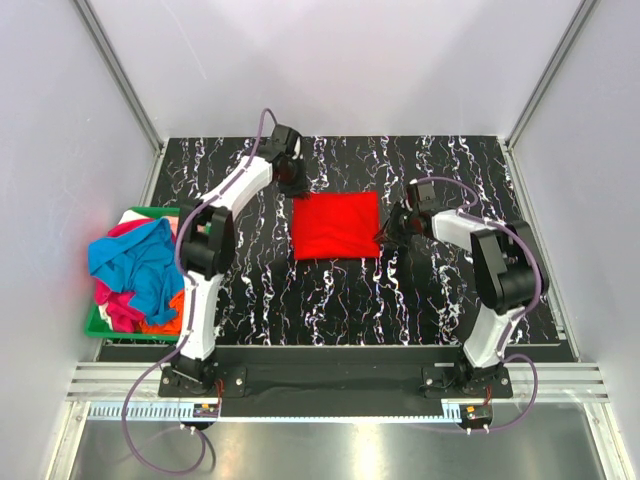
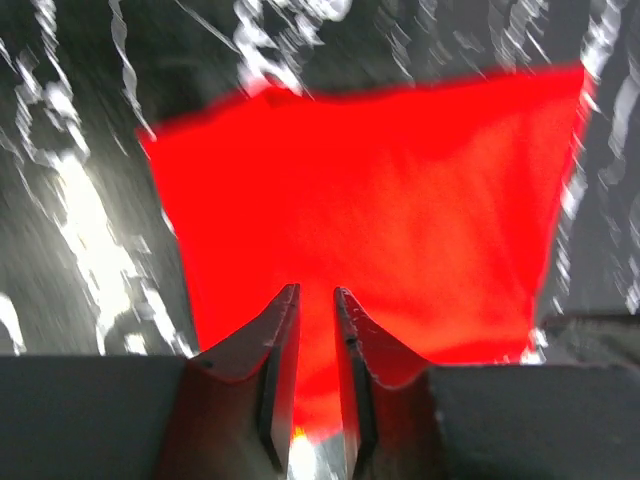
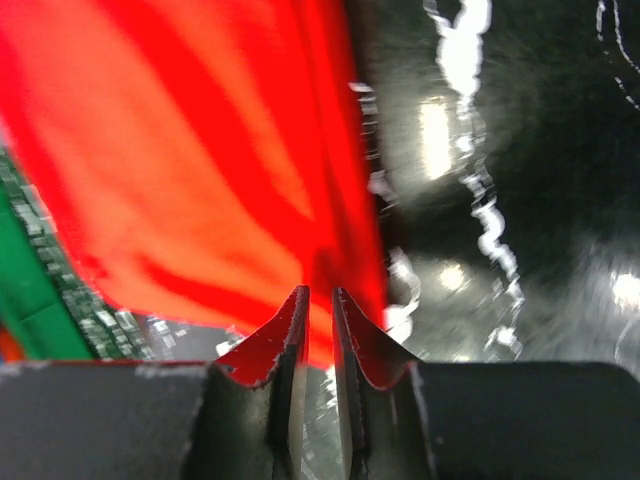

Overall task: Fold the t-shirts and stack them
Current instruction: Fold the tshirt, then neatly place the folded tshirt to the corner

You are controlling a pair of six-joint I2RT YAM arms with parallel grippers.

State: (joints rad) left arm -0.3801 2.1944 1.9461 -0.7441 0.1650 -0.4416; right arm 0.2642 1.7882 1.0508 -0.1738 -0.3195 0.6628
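A bright red t-shirt (image 1: 336, 225) lies folded into a flat rectangle in the middle of the black marbled table. It fills the left wrist view (image 2: 380, 190) and the left part of the right wrist view (image 3: 180, 150). My left gripper (image 1: 293, 183) hovers at the shirt's far left corner. Its jaws (image 2: 316, 290) are almost together with nothing between them. My right gripper (image 1: 385, 232) is at the shirt's right edge. Its jaws (image 3: 320, 290) are also nearly closed and empty. Blue (image 1: 135, 260), pink (image 1: 112, 308) and orange (image 1: 165, 322) shirts lie heaped at the left.
The heap sits in a green basket (image 1: 150, 211) at the table's left edge; a green piece of it shows in the right wrist view (image 3: 25, 290). White walls and metal posts surround the table. Bare marbled table (image 1: 440, 290) lies around the red shirt.
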